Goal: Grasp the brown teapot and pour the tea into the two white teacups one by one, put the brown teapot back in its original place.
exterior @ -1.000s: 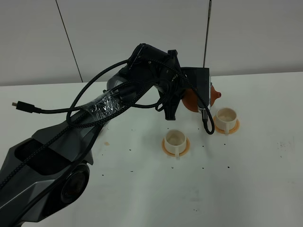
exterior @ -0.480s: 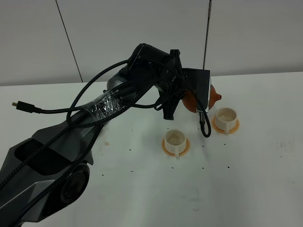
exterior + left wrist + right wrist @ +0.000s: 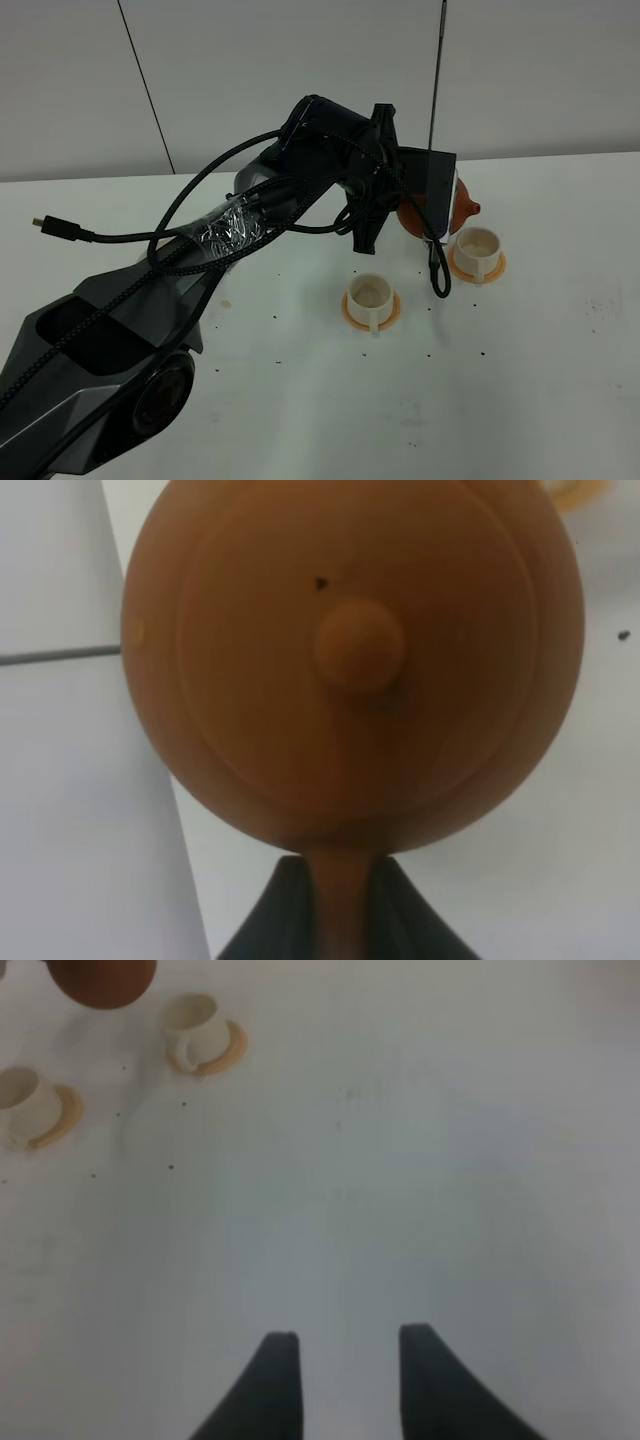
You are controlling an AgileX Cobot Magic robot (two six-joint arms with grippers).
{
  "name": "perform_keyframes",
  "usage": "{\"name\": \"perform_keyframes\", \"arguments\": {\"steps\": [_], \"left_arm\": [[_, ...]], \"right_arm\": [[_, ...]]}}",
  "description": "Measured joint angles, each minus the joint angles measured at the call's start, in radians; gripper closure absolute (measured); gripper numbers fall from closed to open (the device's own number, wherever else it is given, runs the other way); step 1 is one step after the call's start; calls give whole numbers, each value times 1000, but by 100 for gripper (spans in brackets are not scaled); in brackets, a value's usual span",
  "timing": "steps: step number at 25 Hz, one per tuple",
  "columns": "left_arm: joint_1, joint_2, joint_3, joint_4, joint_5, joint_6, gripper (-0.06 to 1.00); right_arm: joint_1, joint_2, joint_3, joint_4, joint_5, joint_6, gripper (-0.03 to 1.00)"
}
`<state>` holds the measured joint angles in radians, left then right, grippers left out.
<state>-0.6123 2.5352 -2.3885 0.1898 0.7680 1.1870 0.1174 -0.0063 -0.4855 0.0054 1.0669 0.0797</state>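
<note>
The brown teapot (image 3: pixel 350 670) hangs by its handle in the left gripper (image 3: pixel 340 925); the right gripper (image 3: pixel 345 1380) is partly open.

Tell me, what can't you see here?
High view: the left arm hides most of the brown teapot.
Left wrist view: blurred teapot fills it, hiding what lies below.
Teapot's plate: in no view.
Tea inside the left teacup or right teacup: none visible, both look empty.

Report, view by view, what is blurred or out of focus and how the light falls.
Exterior high: sharp, evenly lit, only faint shadows on the table. Left wrist: the brown teapot fills the frame, too close, soft. Right wrist: hazy throughout; right gripper a dark blur.
</note>
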Motion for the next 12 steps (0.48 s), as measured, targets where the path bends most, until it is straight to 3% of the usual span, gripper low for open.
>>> {"name": "perform_keyframes", "arguments": {"steps": [5, 12], "left_arm": [[0, 0, 0, 9, -1, 4, 77], [-16, 0, 0, 86, -15, 4, 77]], "right_arm": [[0, 0, 0, 0, 0, 0, 73], [0, 0, 0, 0, 0, 0, 73]]}}
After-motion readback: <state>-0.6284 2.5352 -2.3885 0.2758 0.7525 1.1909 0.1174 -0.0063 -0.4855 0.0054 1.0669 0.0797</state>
